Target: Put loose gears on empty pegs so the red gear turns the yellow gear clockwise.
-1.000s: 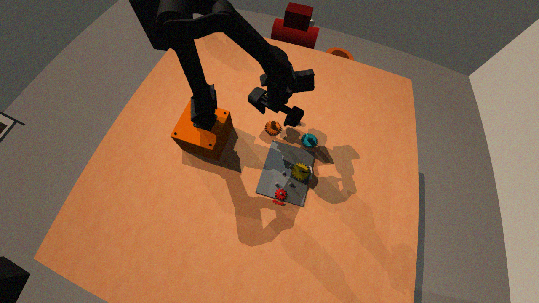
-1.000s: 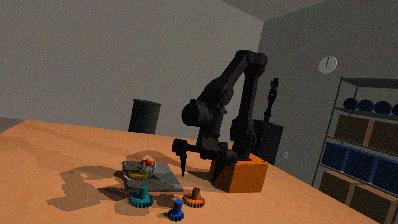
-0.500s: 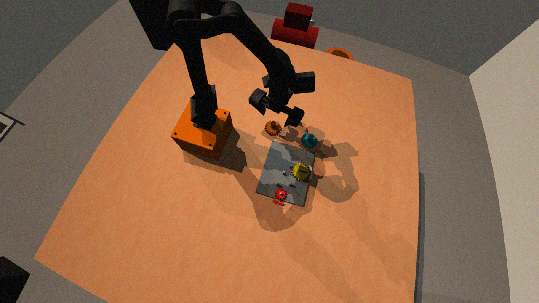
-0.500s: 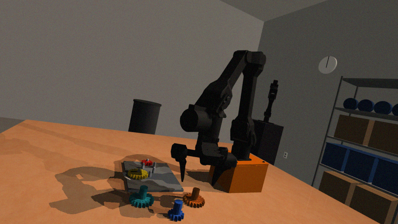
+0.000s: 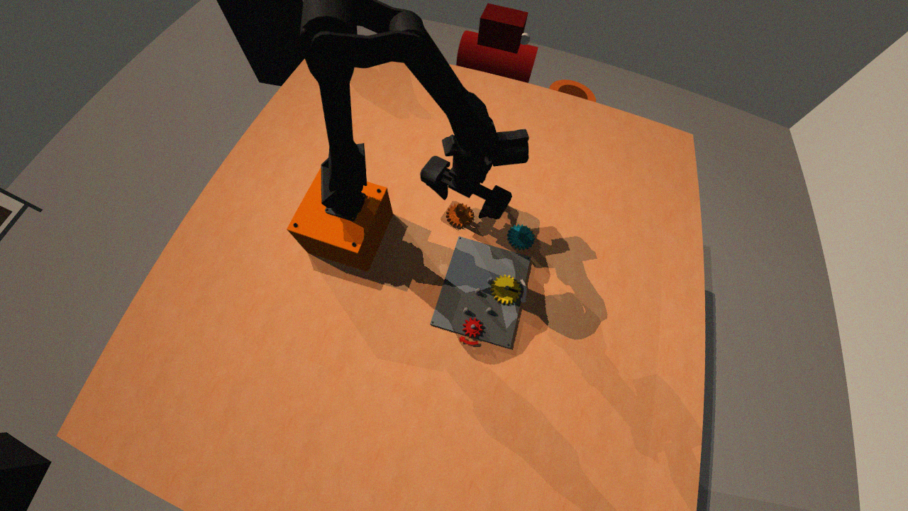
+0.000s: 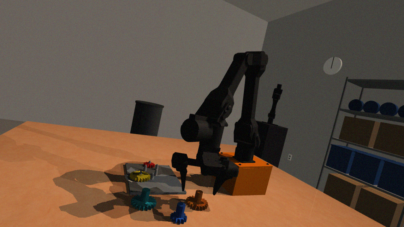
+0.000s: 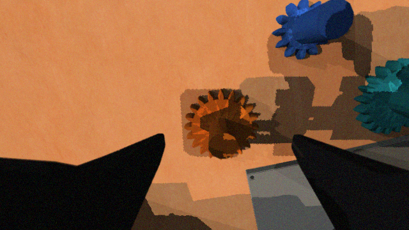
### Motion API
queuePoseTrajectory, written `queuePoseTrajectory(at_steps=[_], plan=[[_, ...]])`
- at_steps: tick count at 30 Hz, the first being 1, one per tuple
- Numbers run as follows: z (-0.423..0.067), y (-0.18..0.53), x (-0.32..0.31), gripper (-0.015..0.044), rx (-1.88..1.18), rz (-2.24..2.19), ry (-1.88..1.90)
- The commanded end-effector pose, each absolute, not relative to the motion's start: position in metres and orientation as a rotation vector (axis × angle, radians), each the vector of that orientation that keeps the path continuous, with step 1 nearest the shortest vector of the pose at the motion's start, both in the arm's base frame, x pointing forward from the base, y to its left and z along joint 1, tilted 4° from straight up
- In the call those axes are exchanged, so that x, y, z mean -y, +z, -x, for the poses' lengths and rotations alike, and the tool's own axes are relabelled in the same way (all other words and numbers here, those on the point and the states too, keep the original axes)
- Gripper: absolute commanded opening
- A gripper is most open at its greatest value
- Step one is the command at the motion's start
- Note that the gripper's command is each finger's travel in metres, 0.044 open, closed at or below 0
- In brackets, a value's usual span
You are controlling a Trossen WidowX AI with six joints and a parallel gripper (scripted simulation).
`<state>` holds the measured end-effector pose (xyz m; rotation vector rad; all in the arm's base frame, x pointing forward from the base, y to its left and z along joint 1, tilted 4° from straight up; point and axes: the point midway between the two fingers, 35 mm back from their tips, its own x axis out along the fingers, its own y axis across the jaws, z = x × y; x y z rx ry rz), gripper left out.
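The orange gear point(image 5: 460, 215) point(image 6: 197, 201) point(image 7: 220, 124) stands on the table just outside the grey board point(image 5: 458, 267) point(image 6: 158, 184) point(image 7: 275, 188), off the edge farthest from the red gear point(image 5: 470, 328) point(image 6: 148, 164); its stem, the long axis, points upright. A narrow strip of table separates it from the board's near corner. The gripper point(image 5: 464, 204) point(image 6: 199, 192) point(image 7: 227, 140) hangs fingers-down above that strip and gear, jaws wide open and gripping nothing. The arm bends at a high elbow, forearm sloping down. Beyond the same board edge, the teal gear point(image 5: 521, 237) point(image 6: 144, 200) point(image 7: 381, 102) stands near the other corner; the blue gear point(image 6: 178, 216) point(image 7: 300, 32), stem also upright, stands farther out.
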<state>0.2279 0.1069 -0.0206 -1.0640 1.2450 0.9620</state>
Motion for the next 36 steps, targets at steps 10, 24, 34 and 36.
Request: queuePoseTrajectory(at_steps=[10,24,34,36], plan=[[-0.2248,-0.0309,-0.1041,0.044,-1.255,1.073,0.967],[-0.2248,-0.0309,-0.1041,0.0072,-1.255,1.073,0.967],[-0.2248,-0.0309,-0.1041,0.0006,-1.255,1.073,0.967],[-0.2249,-0.0305,-0.1042,0.0,-1.255,1.073,0.967]])
